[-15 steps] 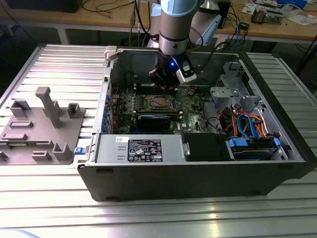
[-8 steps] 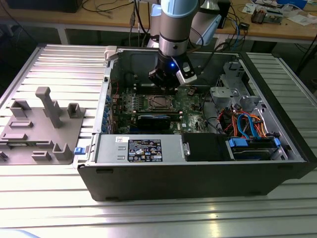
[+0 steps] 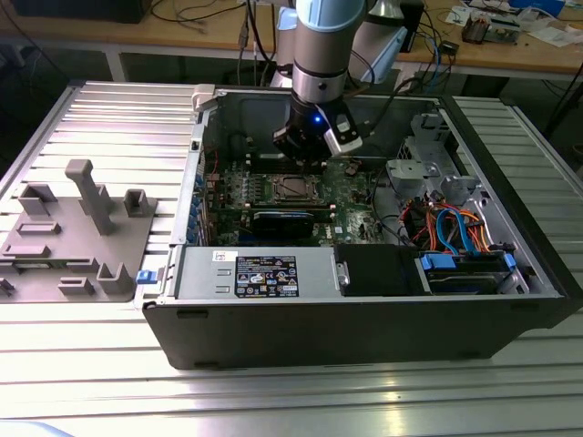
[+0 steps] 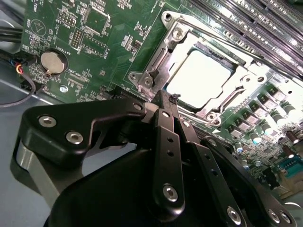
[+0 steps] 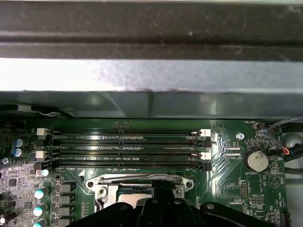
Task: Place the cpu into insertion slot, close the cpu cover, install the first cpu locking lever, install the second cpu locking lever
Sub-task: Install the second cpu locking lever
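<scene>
Going from the exterior view's left: a grey jig [image 3: 77,232] lies on the ribbed counter [image 3: 291,401], then the open case [image 3: 364,309], its board [image 3: 355,196] lying flat inside. The gripper [image 3: 305,157] hangs over the board just behind the slot [image 3: 294,188], toward the case's back wall.

In the second wrist view the gripper [image 4: 166,98] has its jaws pressed together with nothing between them, tips right at the edge of the cover [image 4: 156,61]. The cpu [image 4: 201,79] sits in the slot [image 4: 227,101], its pale top showing through the cover's window; the cover looks to lie flat over it. So the chip appears placed and the cover down. Thin metal bars run along the socket's sides; whether these levers are latched I cannot tell.

In the first wrist view, the memory slots [image 5: 125,149] run parallel to the socket's far edge, with the cover [image 5: 142,179] between them and the jaws. Room is tight: the case wall stands close behind those slots.
</scene>
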Controlling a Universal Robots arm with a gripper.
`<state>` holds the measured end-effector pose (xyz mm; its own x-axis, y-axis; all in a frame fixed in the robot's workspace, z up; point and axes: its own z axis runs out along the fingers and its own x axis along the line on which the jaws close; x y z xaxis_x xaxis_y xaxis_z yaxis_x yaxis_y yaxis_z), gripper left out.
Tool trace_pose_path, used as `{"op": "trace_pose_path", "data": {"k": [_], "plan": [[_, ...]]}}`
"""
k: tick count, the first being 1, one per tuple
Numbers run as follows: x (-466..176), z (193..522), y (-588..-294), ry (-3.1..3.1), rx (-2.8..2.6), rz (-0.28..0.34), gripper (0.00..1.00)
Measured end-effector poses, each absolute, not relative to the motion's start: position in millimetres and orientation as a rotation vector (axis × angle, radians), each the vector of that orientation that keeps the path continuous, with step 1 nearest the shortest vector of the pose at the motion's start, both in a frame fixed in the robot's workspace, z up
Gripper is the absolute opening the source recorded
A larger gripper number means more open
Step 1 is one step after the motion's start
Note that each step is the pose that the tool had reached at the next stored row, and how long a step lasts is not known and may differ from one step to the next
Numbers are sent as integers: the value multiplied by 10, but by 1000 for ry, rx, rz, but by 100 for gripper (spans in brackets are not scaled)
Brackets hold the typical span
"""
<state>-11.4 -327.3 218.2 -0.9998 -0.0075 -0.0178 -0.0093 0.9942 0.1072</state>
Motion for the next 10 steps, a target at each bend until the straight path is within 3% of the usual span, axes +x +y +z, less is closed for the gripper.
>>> {"op": "trace_pose_path", "data": {"k": [10], "plan": [[-114,2228,-3274,3120,-13,167,11]]}}
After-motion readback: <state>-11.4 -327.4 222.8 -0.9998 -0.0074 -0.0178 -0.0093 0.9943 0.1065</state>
